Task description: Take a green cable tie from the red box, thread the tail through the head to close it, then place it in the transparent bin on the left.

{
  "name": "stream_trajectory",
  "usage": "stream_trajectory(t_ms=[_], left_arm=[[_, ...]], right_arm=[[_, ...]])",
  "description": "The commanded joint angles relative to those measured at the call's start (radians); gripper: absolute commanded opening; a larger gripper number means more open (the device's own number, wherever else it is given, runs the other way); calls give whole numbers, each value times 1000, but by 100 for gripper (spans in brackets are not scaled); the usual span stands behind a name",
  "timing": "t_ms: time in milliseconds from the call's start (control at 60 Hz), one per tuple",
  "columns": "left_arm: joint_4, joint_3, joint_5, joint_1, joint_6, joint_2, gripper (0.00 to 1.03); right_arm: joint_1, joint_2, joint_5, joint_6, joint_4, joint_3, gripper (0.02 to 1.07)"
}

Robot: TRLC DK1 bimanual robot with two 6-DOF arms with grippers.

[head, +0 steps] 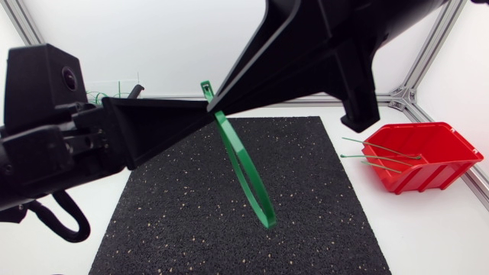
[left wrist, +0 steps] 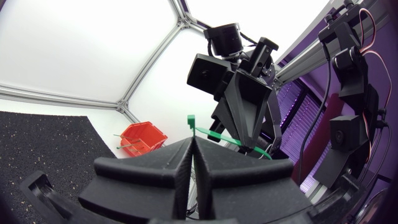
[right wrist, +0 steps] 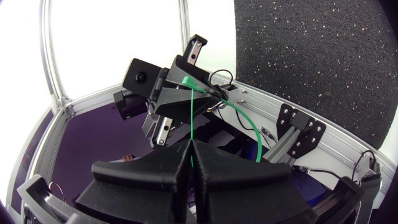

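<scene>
I have the left gripper (left wrist: pixel 191 142) and right gripper (right wrist: pixel 191 144) raised high, tips meeting, each clamped tight on the looped green cable tie (head: pixel 244 172). The left gripper's body hides most of the transparent bin (head: pixel 126 88).

Robotics lab cell: white counter (head: pixel 428 237) w/ black speckled mat (head: pixel 306 221), alu-profile frame (head: pixel 403 98) at edges, red box (head: pixel 447 153) for parts, 2 robot arms: left arm (head: pixel 46 145), right arm (head: pixel 344 38).
</scene>
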Motion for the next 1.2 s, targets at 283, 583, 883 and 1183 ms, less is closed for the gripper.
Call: stream_trajectory(t_ms=[283,583,883,1183], left_arm=[[0,7,6,-16,-20,1,4],[-6,7,4,-26,-20,-5,4],[-2,6,-1,-13,-12,5,4],[0,-4,-1,-3,-12,5,4]], right_arm=[[4,-2,-5,25,14,-21,7],[3,-11,-5,25,19,-24,7],[-2,-34,-6,26,32,-46,7],[-7,-50,-5,28,34,-49,7]])
